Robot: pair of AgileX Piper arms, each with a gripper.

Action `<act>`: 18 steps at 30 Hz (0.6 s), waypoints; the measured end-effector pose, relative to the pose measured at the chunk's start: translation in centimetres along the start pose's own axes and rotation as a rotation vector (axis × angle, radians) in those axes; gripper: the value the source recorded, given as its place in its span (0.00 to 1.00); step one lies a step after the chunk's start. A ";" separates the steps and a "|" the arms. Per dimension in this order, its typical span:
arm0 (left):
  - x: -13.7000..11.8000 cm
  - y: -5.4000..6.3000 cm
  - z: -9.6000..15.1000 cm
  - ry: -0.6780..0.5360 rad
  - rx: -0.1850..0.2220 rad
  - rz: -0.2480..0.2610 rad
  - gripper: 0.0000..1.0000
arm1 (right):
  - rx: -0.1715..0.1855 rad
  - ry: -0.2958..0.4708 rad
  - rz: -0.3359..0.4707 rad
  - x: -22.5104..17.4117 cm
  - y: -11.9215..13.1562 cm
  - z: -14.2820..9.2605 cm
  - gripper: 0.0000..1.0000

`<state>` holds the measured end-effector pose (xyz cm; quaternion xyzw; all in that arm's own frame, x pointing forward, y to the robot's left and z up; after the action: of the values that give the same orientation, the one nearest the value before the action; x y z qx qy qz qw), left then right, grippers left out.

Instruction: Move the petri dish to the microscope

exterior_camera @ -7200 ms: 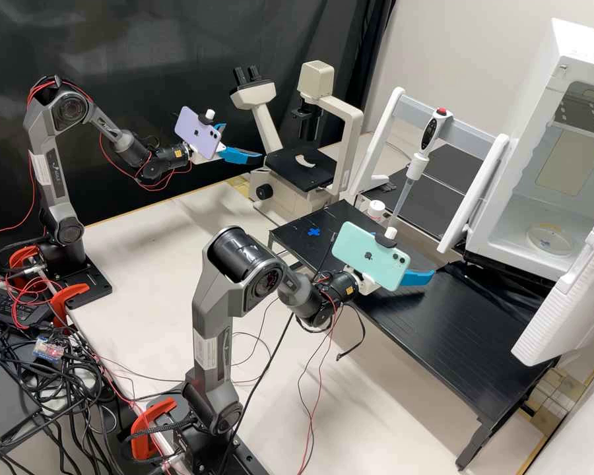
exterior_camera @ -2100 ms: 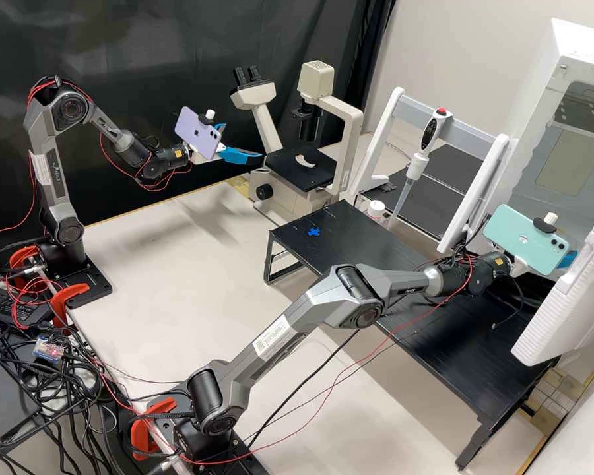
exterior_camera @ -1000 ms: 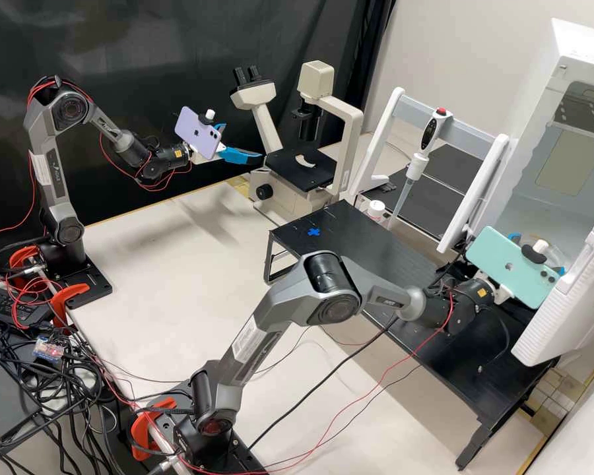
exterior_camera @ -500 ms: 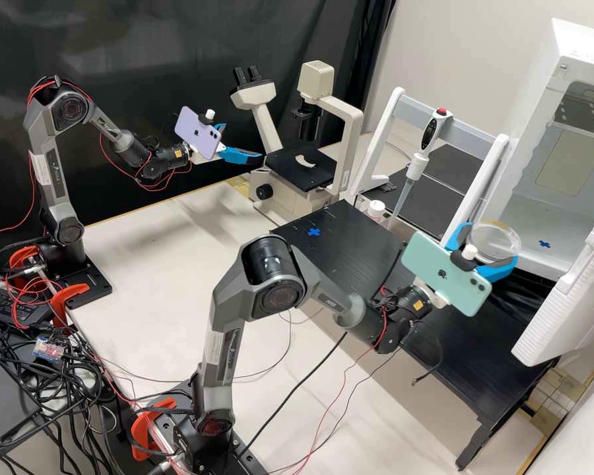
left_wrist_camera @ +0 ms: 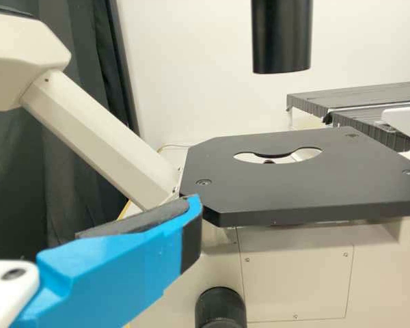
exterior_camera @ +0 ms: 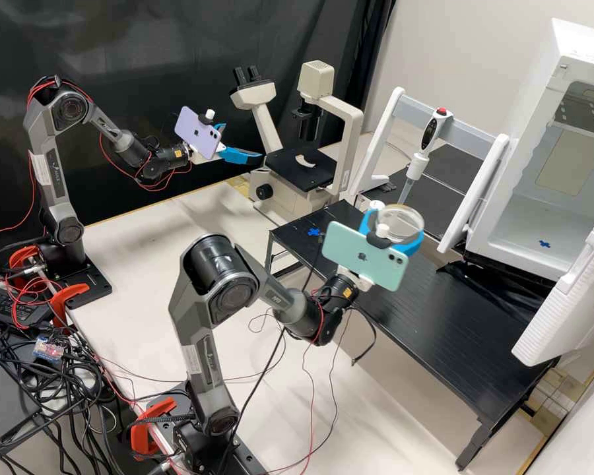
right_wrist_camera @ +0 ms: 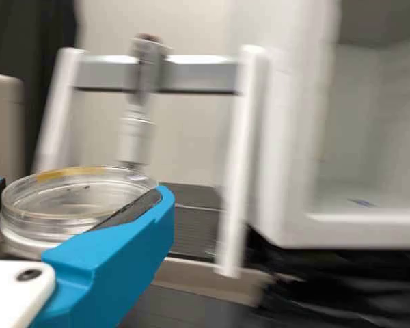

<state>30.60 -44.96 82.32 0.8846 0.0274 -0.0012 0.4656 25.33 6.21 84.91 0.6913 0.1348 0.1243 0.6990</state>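
the step now looks to be taking the dish over to the microscope. the right gripper is closed on the sides of the dish, up in the air over the black low table, well apart from the microscope. the left gripper has its fingers apart with nothing in them, just beside the microscope's flat black plate.

to do this well, i would go slow and keep the dish flat, so the top can't slip. the dish should pass clear of the pipette and the microscope's side post. then it should slide in under the black tube, sit over the hole in the plate, and be let go softly. the left gripper could get in the way there.

the dish is round, low and see-through, with a yellow-brown bit along its rim. it looks almost flat. i can't tell what is in it.
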 end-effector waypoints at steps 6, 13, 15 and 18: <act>0.0 0.0 0.0 0.000 0.000 0.000 1.00 | -0.033 0.107 -0.028 -0.6 -1.9 -3.4 0.00; 0.0 0.0 0.0 0.000 0.000 0.000 1.00 | -0.091 0.220 -0.064 -0.7 -3.9 -6.5 0.00; 0.0 0.0 0.0 0.000 0.000 0.000 1.00 | -0.105 0.258 -0.088 -0.7 -4.7 -7.3 0.00; 0.0 0.0 0.0 0.000 0.000 0.000 1.00 | -0.123 0.273 -0.093 -0.7 -5.4 -8.0 0.00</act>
<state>30.60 -44.96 82.32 0.8846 0.0274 -0.0012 0.4656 21.69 13.36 79.50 0.6168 0.2529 0.1926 0.7201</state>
